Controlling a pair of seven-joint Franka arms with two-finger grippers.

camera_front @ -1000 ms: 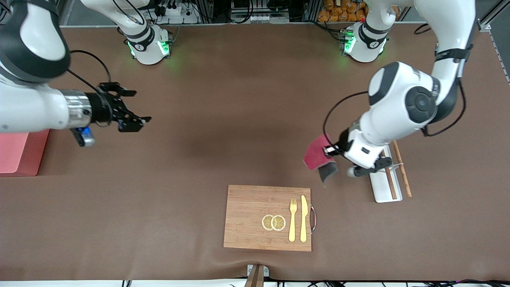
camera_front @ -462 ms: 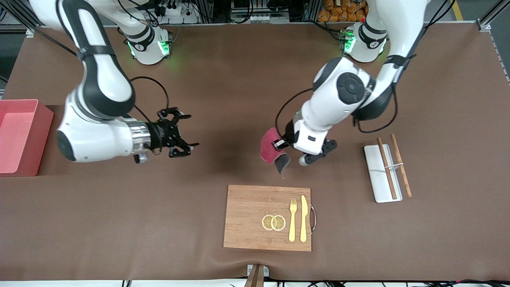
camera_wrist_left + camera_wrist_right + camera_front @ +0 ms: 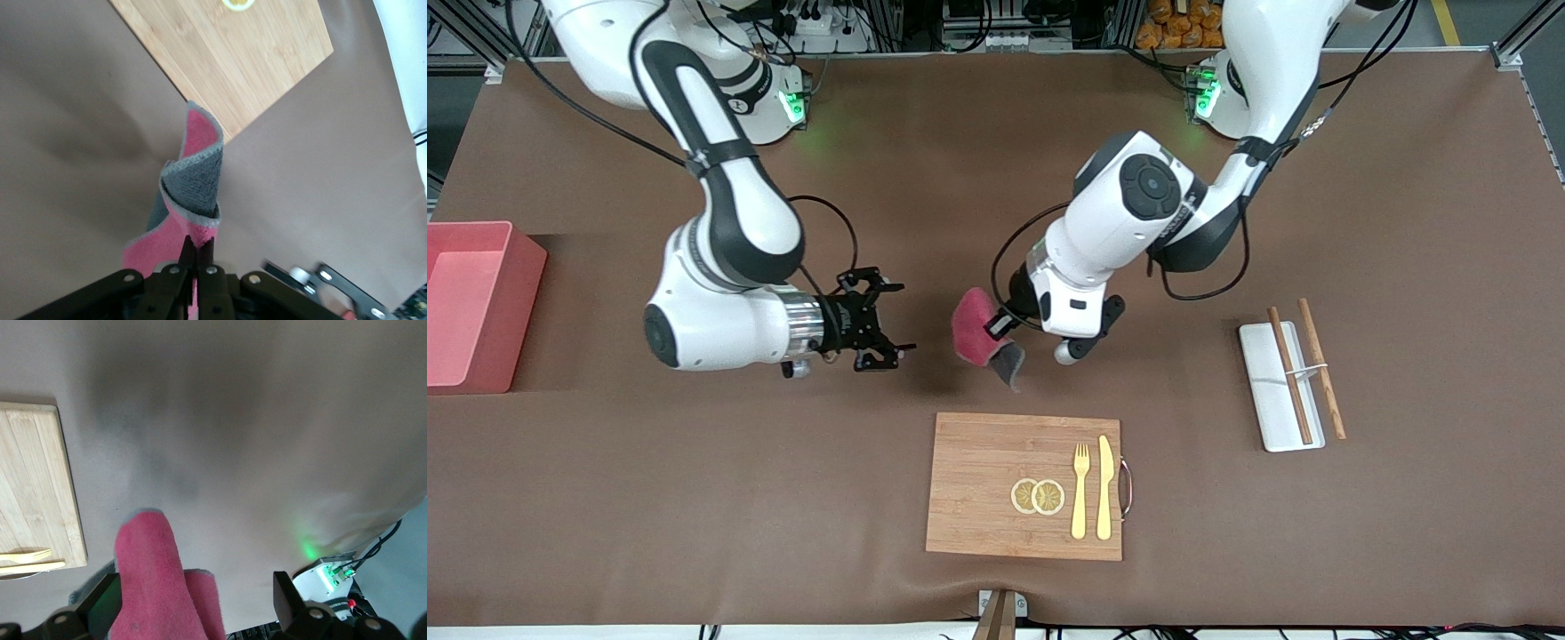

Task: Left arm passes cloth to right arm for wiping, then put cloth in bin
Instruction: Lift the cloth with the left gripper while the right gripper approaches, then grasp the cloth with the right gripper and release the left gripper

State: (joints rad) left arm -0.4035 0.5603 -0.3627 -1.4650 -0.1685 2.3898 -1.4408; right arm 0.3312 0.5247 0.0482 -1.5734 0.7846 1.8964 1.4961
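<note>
A: Left hand (image 3: 996, 331)?
B: Up in the air over bare brown bench (image 3: 1405, 222), mid-bench, just off the cutting board's (image 3: 996, 462) edge that faces the robot bases. Its fingers are pressed together, pinching the cloth (image 3: 976, 327).

A: Cloth state?
B: Hanging from that pinch, not touching the bench. Crimson face shows toward the right arm, and a dark grey flap droops at the lower end. In the left wrist view the cloth (image 3: 190, 200) is curled, grey outside and pink inside, clamped right at the left hand (image 3: 197, 267).

A: Right hand?
B: Right hand (image 3: 885, 327) is also raised over bare bench, fingers spread, pointing at the cloth. Near it but apart, a clear gap between. The right wrist view shows the cloth (image 3: 150, 580) between its own spread fingers (image 3: 290, 603), close up; contact there I cannot tell.

A: Bin?
B: Pink bin (image 3: 494, 302) sits at the bench edge on the right arm's end, well apart from both hands. Can't see anything inside it.

A: Other stuff?
B: The board is by the bench edge nearest the front camera, with two lemon slices (image 3: 1037, 496), a wooden fork (image 3: 1080, 491) and a wooden knife (image 3: 1104, 487) on it. A white tray (image 3: 1267, 391) is toward the left arm's end; one chopstick (image 3: 1289, 375) lies on it, the other chopstick (image 3: 1321, 368) along its edge.
</note>
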